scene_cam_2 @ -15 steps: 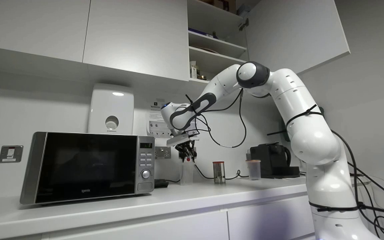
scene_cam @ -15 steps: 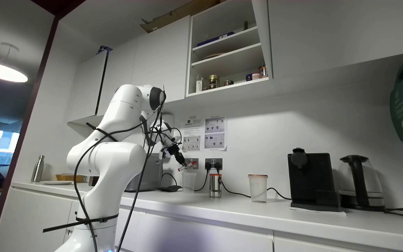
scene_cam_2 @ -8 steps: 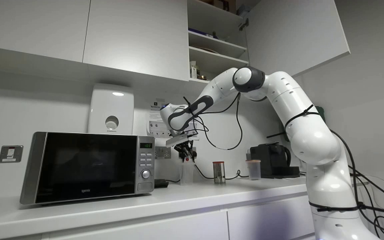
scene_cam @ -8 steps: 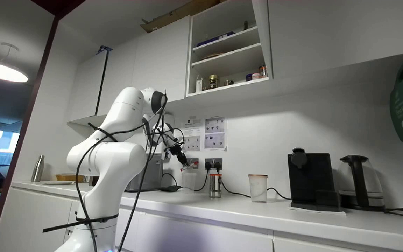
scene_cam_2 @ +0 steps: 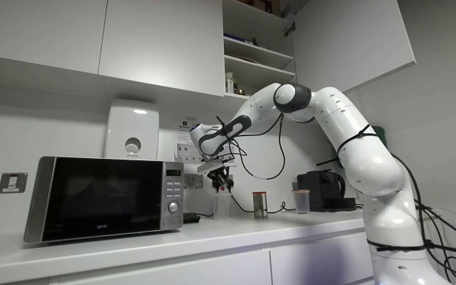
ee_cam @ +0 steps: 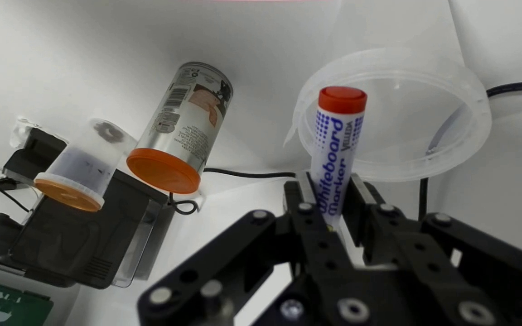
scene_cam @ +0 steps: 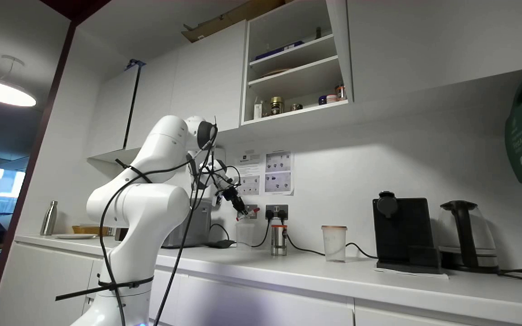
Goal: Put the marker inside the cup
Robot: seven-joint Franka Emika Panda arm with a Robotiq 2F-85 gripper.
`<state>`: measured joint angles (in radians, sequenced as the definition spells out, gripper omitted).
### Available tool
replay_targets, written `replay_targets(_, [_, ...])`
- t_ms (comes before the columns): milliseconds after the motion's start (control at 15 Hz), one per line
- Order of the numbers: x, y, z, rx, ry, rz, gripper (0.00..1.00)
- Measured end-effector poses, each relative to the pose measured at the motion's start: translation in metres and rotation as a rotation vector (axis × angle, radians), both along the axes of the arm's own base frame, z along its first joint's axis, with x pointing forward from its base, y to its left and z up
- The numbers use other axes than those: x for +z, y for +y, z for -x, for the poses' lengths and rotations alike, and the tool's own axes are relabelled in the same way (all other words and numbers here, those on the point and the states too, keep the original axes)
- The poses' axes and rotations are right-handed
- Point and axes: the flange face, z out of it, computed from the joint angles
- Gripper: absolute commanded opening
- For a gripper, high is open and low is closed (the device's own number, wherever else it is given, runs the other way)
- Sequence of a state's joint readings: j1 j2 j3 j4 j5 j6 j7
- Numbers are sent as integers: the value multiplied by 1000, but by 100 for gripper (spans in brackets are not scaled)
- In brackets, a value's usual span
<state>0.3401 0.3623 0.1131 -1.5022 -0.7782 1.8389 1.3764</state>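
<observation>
Last second: arm point(scene_cam_2: 374, 162) lower at the elbow, marker point(ee_cam: 337, 154) carried toward 3 o'clock in an exterior view, its lower red end point(scene_cam: 238, 219) gone from outside the outline of the cup point(scene_cam: 244, 234) to above its edge

Reads as fine aiming before the drop; task looks well along, marker not yet inside

Gripper point(ee_cam: 333, 185) clamped on the marker's barrel from both sides; marker shows above the rim in both exterior views

Wrist view: a red end of the marker overlaps the cup's uncovered mouth at its 9 o'clock side

In the way: chiefly the rim, and the marker's slant, far from upright; released so, it might lie across the mouth or tip the cup; a shift toward 3 o'clock in the wrist view and a steeper pitch look called for

Around, in the wrist view: orange-lidded silver can point(ee_cam: 184, 122) at the cup's 9 o'clock, near but apart; lidded tub point(ee_cam: 89, 163) beyond it; coffee machine point(ee_cam: 89, 231) toward 8; black cable point(ee_cam: 521, 86) between 2 and 3; microwave point(scene_cam_2: 105, 198) at the cup's 9 o'clock in an exterior view; none of these looks to block the way down
</observation>
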Motion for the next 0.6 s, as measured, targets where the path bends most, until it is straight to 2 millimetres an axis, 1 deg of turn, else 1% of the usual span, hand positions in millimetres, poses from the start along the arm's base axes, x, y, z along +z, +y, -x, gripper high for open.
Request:
replay_targets(200, [-2,-5,-5,-1,5,6,5])
replay_targets(600, [-13,-9,-16,-4,20,15,5])
